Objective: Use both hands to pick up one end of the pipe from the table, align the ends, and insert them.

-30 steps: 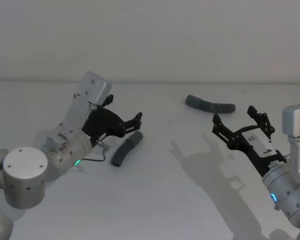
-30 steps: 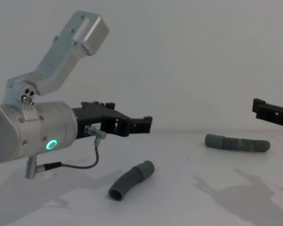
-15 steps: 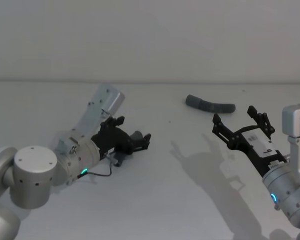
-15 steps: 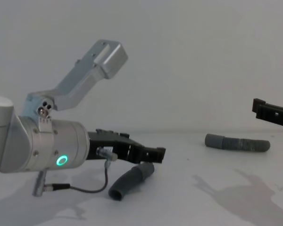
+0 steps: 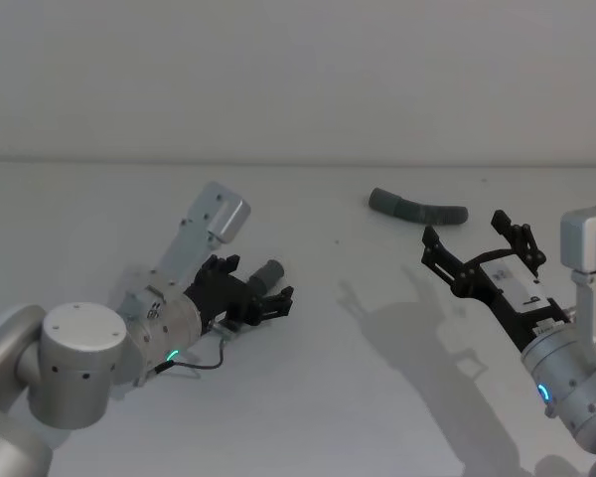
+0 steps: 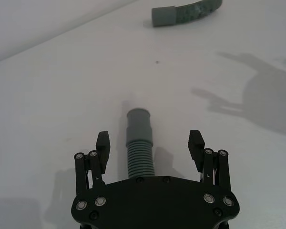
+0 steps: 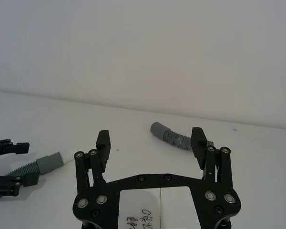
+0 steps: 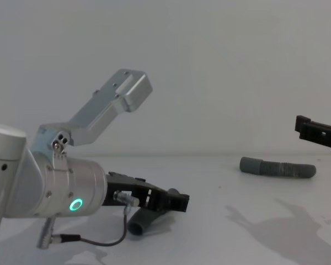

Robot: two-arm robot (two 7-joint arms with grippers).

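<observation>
Left black gripper (image 6: 149,139) is low over the plain white worktop (image 5: 358,397), fingers spread wide on either side of the short grey ribbed hose piece (image 6: 139,143), nothing clamped. The longer grey ribbed hose piece (image 5: 417,210) lies at the back. Right black gripper (image 5: 467,237) hovers near it, fingers released, holding nothing.

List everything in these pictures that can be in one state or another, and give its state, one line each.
Short hose: lying on the table, not joined, not gripped.
Long hose: lying on the table farther back, untouched.
Left pincer: open, straddling the short hose.
Right pincer: open, empty, held above the table.
</observation>
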